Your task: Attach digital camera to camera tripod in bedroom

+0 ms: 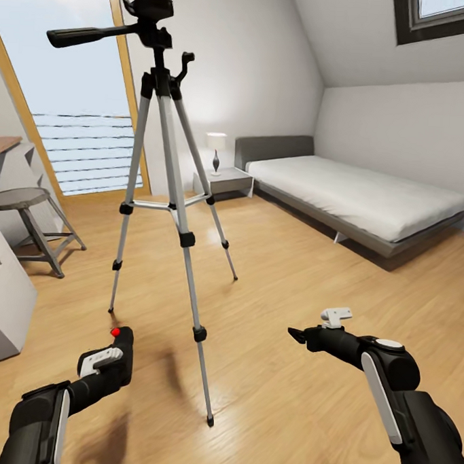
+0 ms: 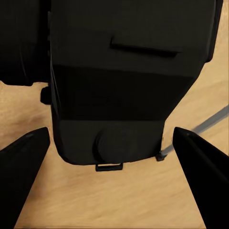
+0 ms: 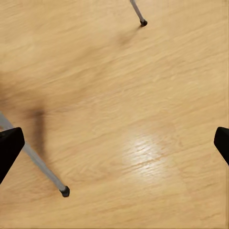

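- Bedroom: light wood floor (image 1: 304,276), grey bed (image 1: 356,194) by the far wall.
- Camera tripod (image 1: 170,188) stands centre-floor, legs splayed.
- Left gripper (image 1: 113,351) pinches the digital camera (image 2: 124,81) low beside it.
- Right gripper (image 3: 114,143) spread, empty.

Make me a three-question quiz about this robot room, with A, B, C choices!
1. Where does the camera tripod stand?
A. on the bed
B. on the wood floor
C. on the nightstand

2. What colour is the round button above the left end effector?
A. red
B. green
C. yellow

3. What is the right end effector doing?
A. gripping a tripod leg
B. holding a lamp
C. open and holding nothing

Answers:
1. B, its three feet rest on the floor.
2. A, it shows bright red in the head view.
3. C, its fingertips stand wide apart over bare floor.
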Controlling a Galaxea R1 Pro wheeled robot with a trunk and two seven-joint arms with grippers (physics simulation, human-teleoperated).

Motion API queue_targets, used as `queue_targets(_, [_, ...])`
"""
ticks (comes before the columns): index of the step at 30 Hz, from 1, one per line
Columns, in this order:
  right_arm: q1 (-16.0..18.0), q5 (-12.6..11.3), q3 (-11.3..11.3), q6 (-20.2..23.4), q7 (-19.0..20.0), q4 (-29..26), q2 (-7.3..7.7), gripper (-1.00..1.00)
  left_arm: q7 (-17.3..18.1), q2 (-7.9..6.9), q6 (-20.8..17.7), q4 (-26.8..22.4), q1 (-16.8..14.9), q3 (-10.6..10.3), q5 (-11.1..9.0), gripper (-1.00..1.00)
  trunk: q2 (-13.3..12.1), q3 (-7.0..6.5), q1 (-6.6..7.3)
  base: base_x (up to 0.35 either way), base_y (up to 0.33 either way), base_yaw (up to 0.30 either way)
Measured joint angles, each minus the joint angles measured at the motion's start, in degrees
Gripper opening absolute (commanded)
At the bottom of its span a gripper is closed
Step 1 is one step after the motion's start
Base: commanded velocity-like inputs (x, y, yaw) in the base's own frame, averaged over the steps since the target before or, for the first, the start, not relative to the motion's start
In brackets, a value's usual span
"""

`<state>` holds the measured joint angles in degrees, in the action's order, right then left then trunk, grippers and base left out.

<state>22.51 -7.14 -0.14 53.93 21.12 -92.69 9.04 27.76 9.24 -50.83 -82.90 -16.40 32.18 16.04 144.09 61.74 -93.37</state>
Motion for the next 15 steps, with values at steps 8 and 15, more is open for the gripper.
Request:
queue_targets(8, [0.0,0.1,0.2,-0.1,0.1,0.0,0.60,1.00,-4.6,-0.68,3.7,7.8,0.0,0.1,-5.0,-1.00,-0.1,-1.77,0.21,0.000,0.000,0.000])
queue_targets(15, [0.0,0.1,0.4,-0.2,0.1,0.0,0.78,1.00,-6.3,-1.25,4.9,10.6,0.0,0.0,-7.7,-1.00,-0.2,-3.33,0.39,0.000,0.000,0.000])
